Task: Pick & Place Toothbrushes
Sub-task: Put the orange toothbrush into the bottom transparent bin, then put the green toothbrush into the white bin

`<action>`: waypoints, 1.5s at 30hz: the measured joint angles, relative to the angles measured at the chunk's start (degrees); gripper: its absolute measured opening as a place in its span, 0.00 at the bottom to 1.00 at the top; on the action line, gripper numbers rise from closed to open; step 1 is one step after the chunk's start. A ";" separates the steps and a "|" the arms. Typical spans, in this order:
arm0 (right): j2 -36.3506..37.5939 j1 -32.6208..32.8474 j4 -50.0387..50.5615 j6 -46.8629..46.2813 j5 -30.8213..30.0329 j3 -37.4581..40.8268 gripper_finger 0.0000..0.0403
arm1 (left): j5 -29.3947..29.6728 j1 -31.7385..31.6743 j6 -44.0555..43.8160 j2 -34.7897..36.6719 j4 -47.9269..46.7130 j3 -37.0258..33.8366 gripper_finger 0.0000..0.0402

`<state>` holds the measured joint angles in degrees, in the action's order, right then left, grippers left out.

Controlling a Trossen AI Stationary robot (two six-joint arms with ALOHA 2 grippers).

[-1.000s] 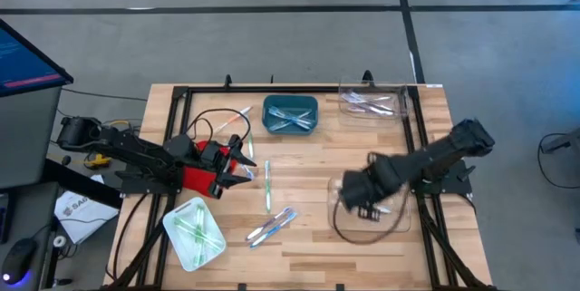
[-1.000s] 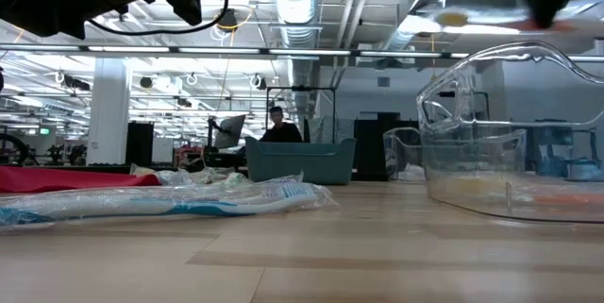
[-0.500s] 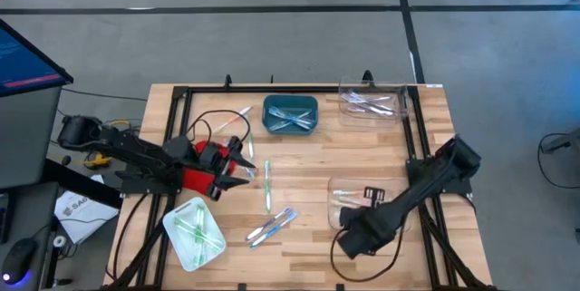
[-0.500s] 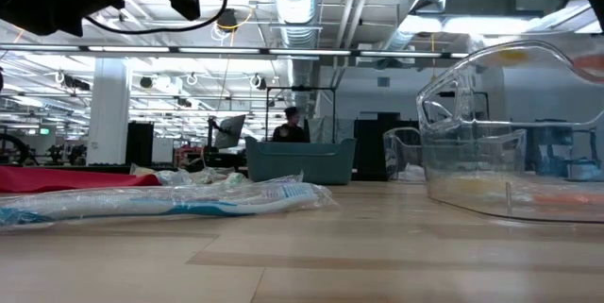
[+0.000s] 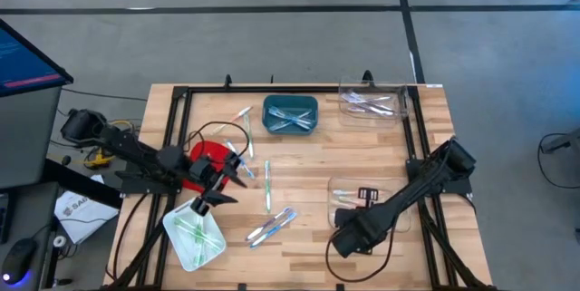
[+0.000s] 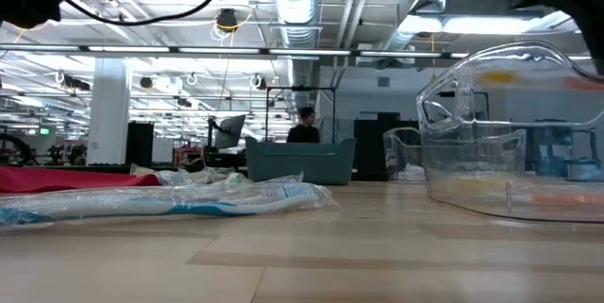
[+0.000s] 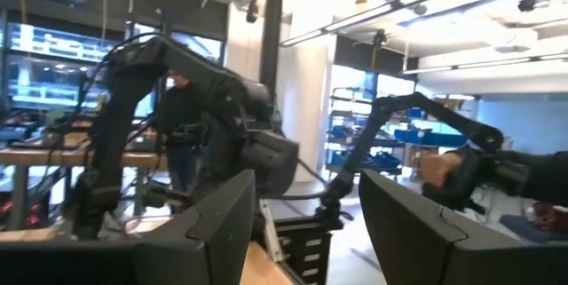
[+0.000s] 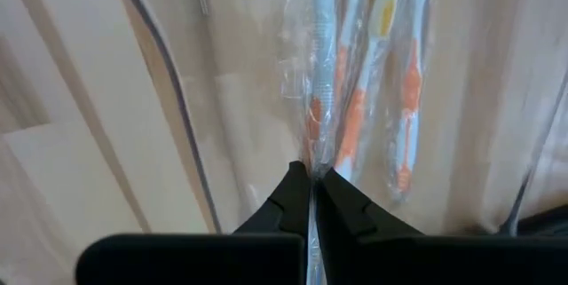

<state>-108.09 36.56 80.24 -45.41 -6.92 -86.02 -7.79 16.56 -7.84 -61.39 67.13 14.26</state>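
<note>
- two dark arms share our light wooden table (image 5: 308, 160), which a black frame borders; bare wood lies open in the middle, between the loose toothbrushes and the clear plastic tray (image 5: 349, 202) near the front right.
- our left gripper (image 5: 237, 171) sits above the red cloth (image 5: 207, 153) at the table's left, fingers (image 7: 222, 223) apart and holding nothing.
- our right gripper (image 5: 345, 238) is at the clear tray's front edge, fingers pressed together with a wrapped toothbrush between the tips; orange-and-white wrapped toothbrushes (image 8: 359, 98) lie in the tray just beyond.
- since a second ago, our right arm has swung from over the tray toward the table's front; our left gripper has shifted forward, toward the white-green tray (image 5: 194, 232).
- toothbrushes are thin plastic sticks in clear wrappers: green ones (image 5: 268, 187) mid-table, blue ones (image 5: 272, 226) near the front, more in the teal bin (image 5: 290, 114) and the far clear box (image 5: 373, 102).
</note>
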 joint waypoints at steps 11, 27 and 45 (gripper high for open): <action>0.02 2.50 -3.97 -4.59 4.42 5.02 0.00 | 0.85 1.66 2.71 0.02 1.45 0.00 0.49; 0.02 0.87 -4.52 -4.28 2.52 7.65 0.24 | 1.83 1.66 3.05 0.02 1.56 0.00 0.49; 0.07 -0.23 9.63 -5.80 2.41 1.49 0.53 | 1.81 1.66 2.92 0.02 1.51 0.00 0.49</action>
<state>-108.03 36.33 89.87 -51.21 -4.51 -84.52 -5.98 18.22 -4.93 -61.36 68.64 14.26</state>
